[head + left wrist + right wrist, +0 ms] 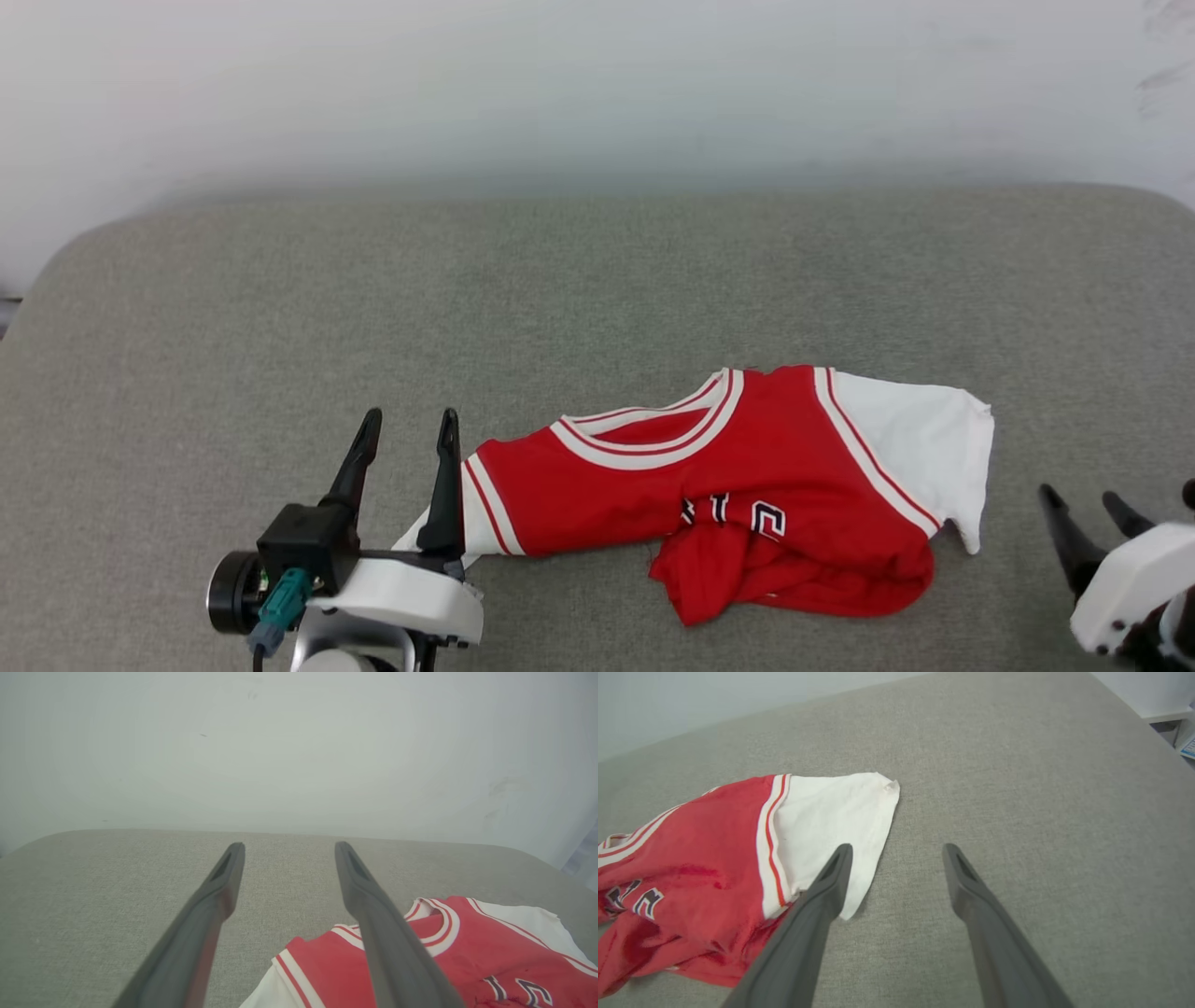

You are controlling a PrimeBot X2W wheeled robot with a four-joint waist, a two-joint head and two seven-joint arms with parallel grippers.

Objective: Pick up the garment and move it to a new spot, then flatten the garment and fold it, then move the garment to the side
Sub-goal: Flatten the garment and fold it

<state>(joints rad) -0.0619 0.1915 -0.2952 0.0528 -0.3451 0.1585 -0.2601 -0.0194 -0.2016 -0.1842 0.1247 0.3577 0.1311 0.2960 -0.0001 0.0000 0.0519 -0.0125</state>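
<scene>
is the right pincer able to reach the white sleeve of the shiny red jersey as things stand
Probably yes: the open right pincer sits just beside the white sleeve of the shiny red jersey, with bare grey cushion between.

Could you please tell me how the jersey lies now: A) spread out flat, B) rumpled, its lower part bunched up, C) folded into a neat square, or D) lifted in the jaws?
B: the garment lies on the grey surface, its red hem bunched below the lettering.

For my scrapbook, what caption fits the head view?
Crumpled red jersey on grey cushion, between the open left tool and open right tool.
</scene>
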